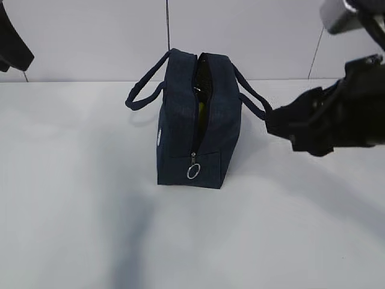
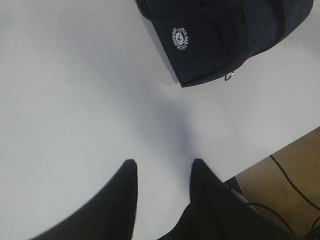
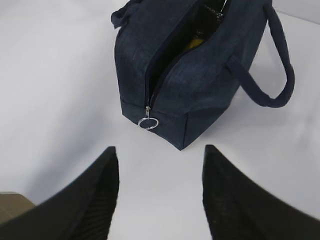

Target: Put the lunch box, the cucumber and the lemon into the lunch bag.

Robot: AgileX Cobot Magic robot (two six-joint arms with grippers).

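Observation:
The dark navy lunch bag (image 1: 180, 129) stands upright mid-table with its top zipper open and the ring pull (image 1: 193, 171) hanging at the near end. Through the gap shows a bit of yellow, the lemon (image 3: 196, 44), inside the bag (image 3: 210, 75). The lunch box and the cucumber are hidden from every view. My right gripper (image 3: 160, 148) hovers open and empty over bare table just short of the bag's near corner. My left gripper (image 2: 164, 164) is open and empty too, well away from the bag (image 2: 210, 40), above bare table.
The right arm (image 1: 337, 117) hangs close to the bag's right handle (image 1: 252, 96). The left arm (image 1: 12, 42) sits at the far top left. The table edge (image 2: 280, 150) shows in the left wrist view, with floor and cables beyond.

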